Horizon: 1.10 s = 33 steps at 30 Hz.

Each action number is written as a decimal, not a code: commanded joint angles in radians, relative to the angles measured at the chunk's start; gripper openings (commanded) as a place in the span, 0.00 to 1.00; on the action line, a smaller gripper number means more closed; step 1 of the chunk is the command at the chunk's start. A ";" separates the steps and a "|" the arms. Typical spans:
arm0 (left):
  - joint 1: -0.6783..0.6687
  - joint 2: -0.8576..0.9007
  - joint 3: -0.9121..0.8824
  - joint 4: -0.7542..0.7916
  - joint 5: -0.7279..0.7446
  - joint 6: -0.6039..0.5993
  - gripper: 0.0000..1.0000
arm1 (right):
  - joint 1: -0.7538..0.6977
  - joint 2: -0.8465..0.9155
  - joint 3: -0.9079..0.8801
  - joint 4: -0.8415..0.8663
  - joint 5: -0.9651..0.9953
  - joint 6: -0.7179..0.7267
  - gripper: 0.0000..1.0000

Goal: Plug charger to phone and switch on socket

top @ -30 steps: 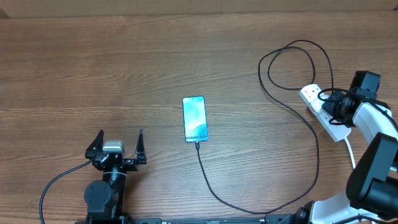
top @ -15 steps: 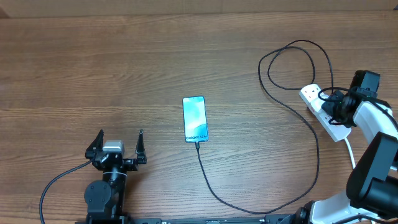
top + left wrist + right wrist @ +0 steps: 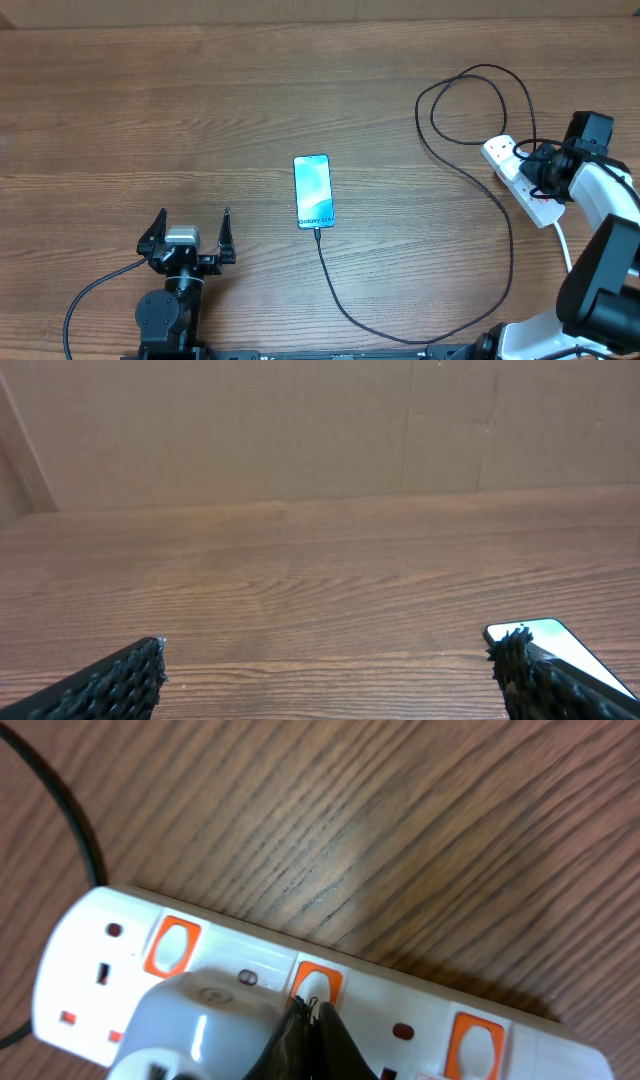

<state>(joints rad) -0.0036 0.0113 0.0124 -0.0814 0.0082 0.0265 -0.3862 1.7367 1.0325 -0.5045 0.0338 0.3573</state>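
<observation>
Here, white socket (image 3: pixel 75 935), orange switches (image 3: pixel 170 946), white charger (image 3: pixel 72 810)

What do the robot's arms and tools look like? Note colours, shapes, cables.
Left arm: black, silver block behind the left tool, ridged black fingers, trailing black cable. Right arm: white shells, black joints; right tool black.

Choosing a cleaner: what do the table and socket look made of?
Table: wood or wood-look laminate, matte, with visible grain lines. Socket: white moulded plastic, fairly glossy, with soft highlights. Its switches: orange-red plastic, apparently.
</observation>
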 commanded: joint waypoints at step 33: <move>0.010 0.001 -0.006 0.002 0.010 0.014 0.99 | 0.053 0.049 0.016 0.026 -0.071 -0.018 0.04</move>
<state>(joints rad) -0.0036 0.0113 0.0124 -0.0814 0.0082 0.0265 -0.3656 1.7679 1.0328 -0.4801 0.0715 0.3439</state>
